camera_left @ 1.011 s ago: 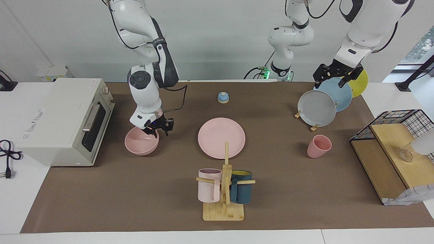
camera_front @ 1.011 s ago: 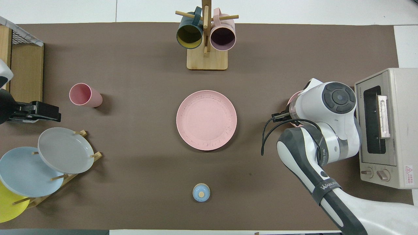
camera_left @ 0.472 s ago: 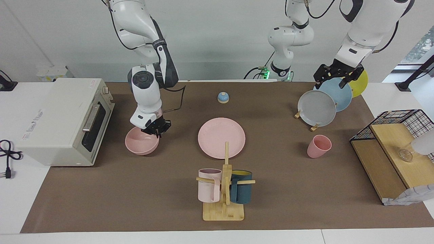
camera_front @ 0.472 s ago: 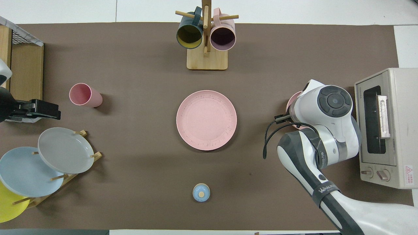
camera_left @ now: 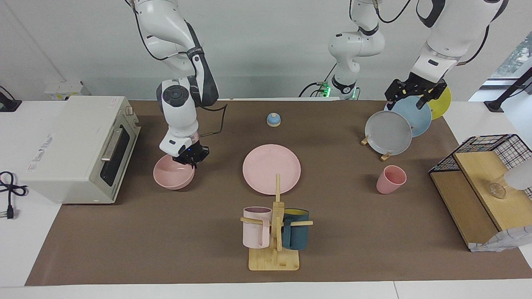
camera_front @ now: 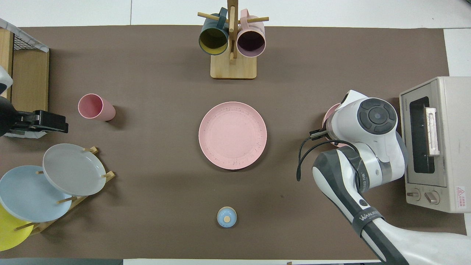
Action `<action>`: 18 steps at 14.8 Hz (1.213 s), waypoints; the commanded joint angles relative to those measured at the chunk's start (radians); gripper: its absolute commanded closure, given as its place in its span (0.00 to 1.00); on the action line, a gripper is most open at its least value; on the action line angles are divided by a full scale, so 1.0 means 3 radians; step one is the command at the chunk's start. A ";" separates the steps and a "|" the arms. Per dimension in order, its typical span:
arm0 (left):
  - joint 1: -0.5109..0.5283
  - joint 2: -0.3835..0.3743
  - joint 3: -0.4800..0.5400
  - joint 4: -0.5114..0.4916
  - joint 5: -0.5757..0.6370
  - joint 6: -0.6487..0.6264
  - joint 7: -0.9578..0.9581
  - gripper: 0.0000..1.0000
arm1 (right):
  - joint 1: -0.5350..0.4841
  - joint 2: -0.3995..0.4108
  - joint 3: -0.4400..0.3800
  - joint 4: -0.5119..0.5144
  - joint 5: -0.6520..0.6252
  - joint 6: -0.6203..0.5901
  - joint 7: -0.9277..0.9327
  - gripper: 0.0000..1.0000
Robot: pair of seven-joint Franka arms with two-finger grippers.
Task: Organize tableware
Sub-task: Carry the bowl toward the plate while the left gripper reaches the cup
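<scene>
The pink plate [camera_left: 271,168] lies flat at the middle of the table and shows in the overhead view [camera_front: 232,135]. The pink bowl [camera_left: 172,176] sits toward the right arm's end, beside the oven; my right arm hides most of it in the overhead view [camera_front: 328,114]. My right gripper [camera_left: 189,160] is down at the bowl's rim on the plate's side, shut on it. The pink cup [camera_left: 390,179] stands upright toward the left arm's end and shows in the overhead view [camera_front: 95,107]. My left gripper [camera_left: 409,97] waits open high up near the rack of plates.
A toaster oven [camera_left: 79,145] stands at the right arm's end. A wooden mug tree [camera_left: 274,232] with two handled mugs stands farther from the robots than the plate. A rack holds grey [camera_left: 387,132], blue and yellow plates. A small blue bell [camera_left: 273,119] and a wire-and-wood shelf [camera_left: 478,182] are also here.
My right gripper's fingers have drawn together on the bowl's rim and the wrist has shifted slightly. The bowl, plate and cup have not moved. The left arm has barely moved.
</scene>
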 commanded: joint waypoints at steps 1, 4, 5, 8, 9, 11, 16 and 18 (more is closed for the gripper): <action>-0.0017 -0.0016 0.0018 -0.0034 -0.0001 0.0056 -0.0035 0.00 | 0.0212 0.0077 0.0026 0.0583 -0.0021 -0.0678 0.0121 1.00; -0.0012 0.0086 0.0018 -0.0024 -0.0031 0.0203 -0.0040 0.00 | 0.0657 0.0287 0.0026 0.1300 -0.0021 -0.1207 0.0729 1.00; 0.0004 0.0162 0.0023 -0.0024 -0.0062 0.0301 -0.0041 0.00 | 0.0820 0.0308 0.0026 0.1428 -0.0016 -0.1228 0.0953 1.00; 0.0014 0.0662 0.0023 0.0012 -0.0067 0.0734 -0.0041 0.00 | 0.1260 0.0725 0.0026 0.2111 -0.0016 -0.1533 0.1552 1.00; 0.0014 0.0871 0.0023 0.0057 -0.0062 0.0893 -0.0041 0.00 | 0.1393 0.1092 0.0026 0.2656 -0.0026 -0.1809 0.1721 1.00; 0.0009 0.1184 0.0028 0.0114 -0.0047 0.1159 -0.0041 0.00 | 0.1532 0.1529 0.0031 0.3065 -0.0061 -0.1766 0.1982 1.00; 0.0009 0.1324 0.0023 -0.0039 -0.0052 0.1345 -0.0041 0.00 | 0.1563 0.1520 0.0041 0.2622 0.0005 -0.1234 0.2274 1.00; 0.0014 0.1324 0.0023 -0.0090 -0.0057 0.1395 -0.0040 0.00 | 0.1563 0.1469 0.0046 0.2468 0.0005 -0.1167 0.2306 1.00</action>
